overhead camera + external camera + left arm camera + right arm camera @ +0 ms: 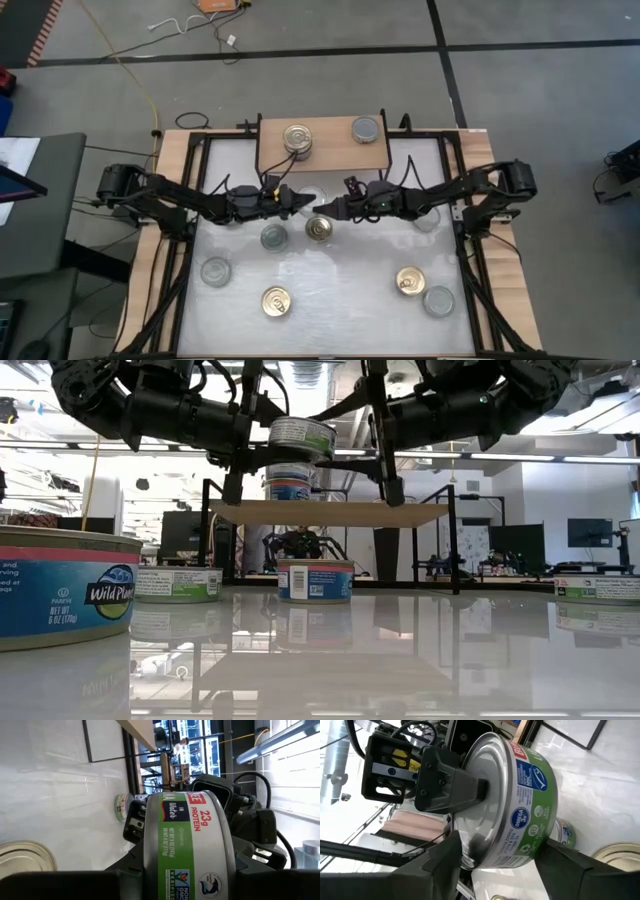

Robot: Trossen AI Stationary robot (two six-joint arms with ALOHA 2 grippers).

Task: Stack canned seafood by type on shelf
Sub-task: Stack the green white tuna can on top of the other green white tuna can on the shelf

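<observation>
The green-label can (520, 805) hangs mid-air before the shelf (325, 155), clamped flat-face to flat-face by the left gripper (303, 206). The right gripper (325, 207) brackets its curved wall, fingers not yet tight. Rigid, dense, slick metal: grip across the side wall.

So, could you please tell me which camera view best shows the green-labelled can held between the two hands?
The right wrist view: the green-labelled can fills it, silver lid and label clear. The left wrist view shows only its side; the low view shows it small, raised above the shelf; in the high view the arms nearly hide it.
</observation>
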